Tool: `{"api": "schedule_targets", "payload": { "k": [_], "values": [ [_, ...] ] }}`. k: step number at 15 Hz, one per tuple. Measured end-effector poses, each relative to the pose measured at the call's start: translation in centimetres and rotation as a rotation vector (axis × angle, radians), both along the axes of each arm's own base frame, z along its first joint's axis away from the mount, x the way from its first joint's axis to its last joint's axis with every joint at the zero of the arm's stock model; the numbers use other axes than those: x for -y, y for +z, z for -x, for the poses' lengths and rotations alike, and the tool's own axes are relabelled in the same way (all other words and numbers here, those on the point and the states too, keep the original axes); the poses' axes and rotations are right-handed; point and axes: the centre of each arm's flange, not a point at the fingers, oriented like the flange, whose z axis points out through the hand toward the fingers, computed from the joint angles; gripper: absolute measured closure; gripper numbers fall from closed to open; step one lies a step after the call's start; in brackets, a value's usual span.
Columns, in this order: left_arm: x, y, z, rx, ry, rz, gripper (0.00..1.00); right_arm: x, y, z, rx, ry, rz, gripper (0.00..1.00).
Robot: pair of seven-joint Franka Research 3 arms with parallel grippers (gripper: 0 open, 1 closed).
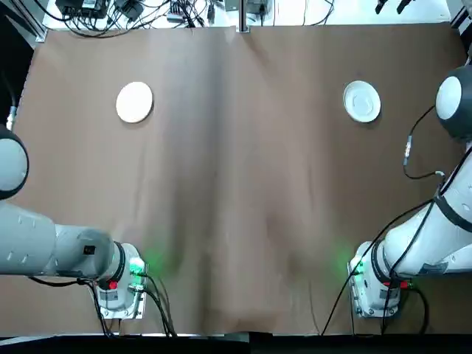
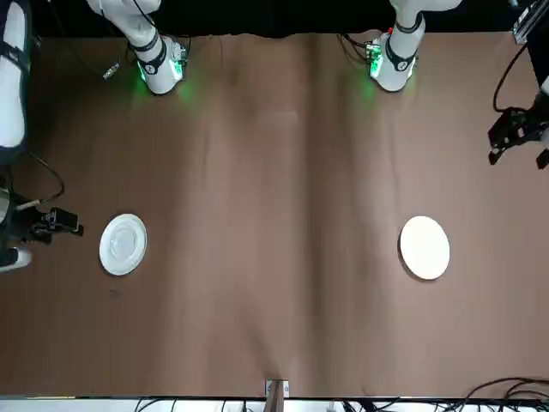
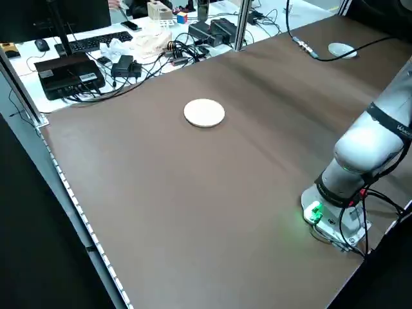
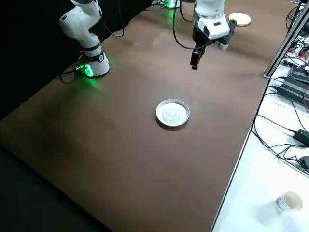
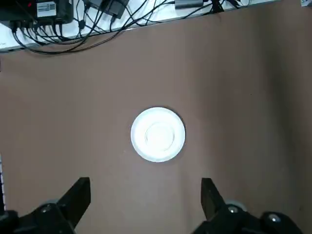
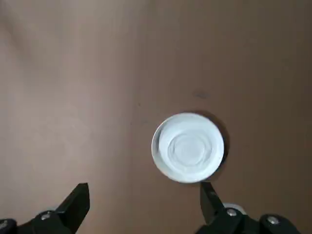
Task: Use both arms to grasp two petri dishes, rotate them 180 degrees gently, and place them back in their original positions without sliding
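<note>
While both dishes lie flat on the brown table [image 1: 236, 192], the overhead picture puts the left dish [image 1: 135, 102] in the upper left and the right dish [image 1: 362, 101] in the upper right, well apart; neither hand shows there.

From across the table the sides swap: the right dish [image 2: 123, 245] sits at lower left, near the right gripper [image 2: 69, 227] at the left edge, and the left dish [image 2: 425, 248] sits at lower right, below the left gripper [image 2: 517, 137] at the right edge.

The left side picture shows the left dish [image 3: 205, 112] at upper centre and the right dish farther off at upper right.

The right side picture shows the right dish [image 4: 173, 112] at centre, with the right gripper [image 4: 203, 48] hanging above the table in the upper part of the frame.

Each wrist picture settles the matter. The left gripper [image 5: 145, 196] has its jaws wide apart, its dish [image 5: 158, 134] at frame centre, past the fingertips and nearly centred between them. The right gripper [image 6: 144, 201] is likewise spread, yet its dish [image 6: 187, 147] sits toward the finger at lower right.

Being round, the dishes have no long axis. Either arm would have to travel forward and down to straddle its dish.
</note>
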Motion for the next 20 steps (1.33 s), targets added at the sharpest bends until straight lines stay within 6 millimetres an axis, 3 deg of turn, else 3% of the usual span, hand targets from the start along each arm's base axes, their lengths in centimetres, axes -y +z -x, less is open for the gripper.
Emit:
{"api": "schedule_targets", "payload": {
  "k": [2,4,7,11,15,17,20],
  "values": [
    [-0.1,1.6,0.6,0.003,0.003,0.001,0.0,-0.3,2.3,1.3,-0.024,-0.043,-0.004,0.0],
    [-0.2,3.0,2.0,-0.009,0.011,0.002,0.0,-0.4,6.1,3.0,-0.003,-0.058,-0.005,0.0],
    [-0.4,3.7,4.0,-0.033,0.024,0.021,0.0,0.3,11.8,7.2,0.001,-0.106,0.016,0.0],
    [-1.4,1.3,3.5,-0.082,0.051,0.055,0.0,-1.6,13.9,9.1,-0.009,-0.127,0.048,0.0],
    [-1.2,-1.4,1.6,-0.123,0.061,0.054,0.0,-1.2,14.9,10.9,0.009,-0.138,0.048,0.0],
    [-0.5,-2.3,0.7,-0.131,0.063,0.054,0.0,-1.0,14.7,11.3,0.027,-0.143,0.046,0.0],
    [2.1,-2.8,0.3,-0.133,0.1,0.062,0.0,-1.1,14.0,11.7,0.036,-0.144,0.043,0.0]
  ]
}}
